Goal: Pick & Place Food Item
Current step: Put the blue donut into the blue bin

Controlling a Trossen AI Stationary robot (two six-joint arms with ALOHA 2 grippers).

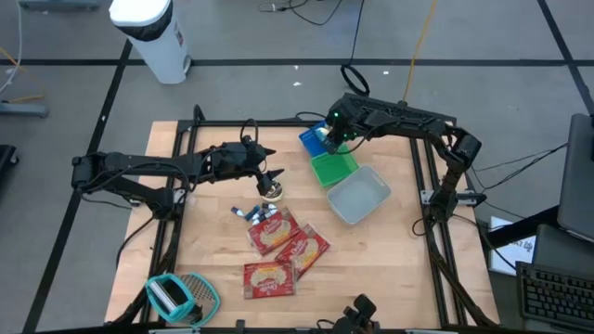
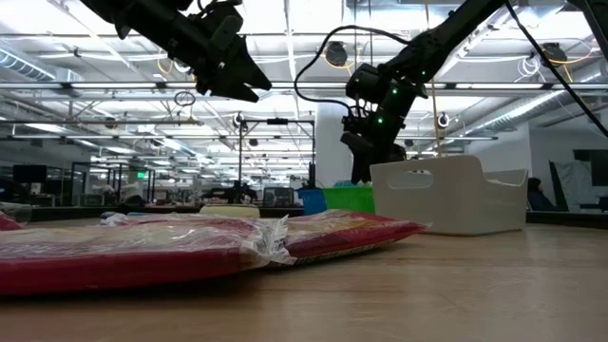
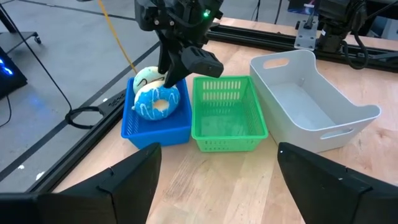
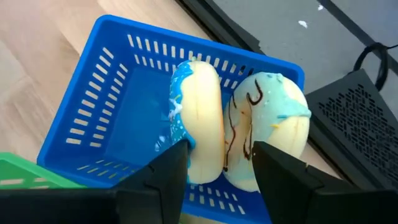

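Blue-iced ring doughnut (image 4: 198,118), pale cream underside showing, stands on edge inside the blue slotted plastic basket (image 4: 106,93). A second doughnut with pale mint icing and dark chocolate squiggles (image 4: 267,124) leans touching it, on the side nearer the worktop edge.

The right tool (image 4: 217,165) hangs over the blue basket with its two dark fingers straddling the blue-iced doughnut. The jaws stand part open; whether the pads press the doughnut cannot be told.

Containers, in a row on the wooden worktop (image 1: 371,269):
- Blue basket: two doughnuts.
- Green slotted plastic basket (image 3: 227,115), just beside the blue one: nothing seen inside.
- White plastic bin with handle cut-outs (image 3: 311,99), beside the green basket: nothing seen inside.

The left tool (image 1: 274,176) hovers above the worktop centre, jaws wide, holding nothing, facing the baskets.

Three red wrapped food packets (image 1: 278,250) lie flat near the worktop centre. A teal mesh basket (image 1: 181,297) sits near the worktop's corner, well apart from the other containers.
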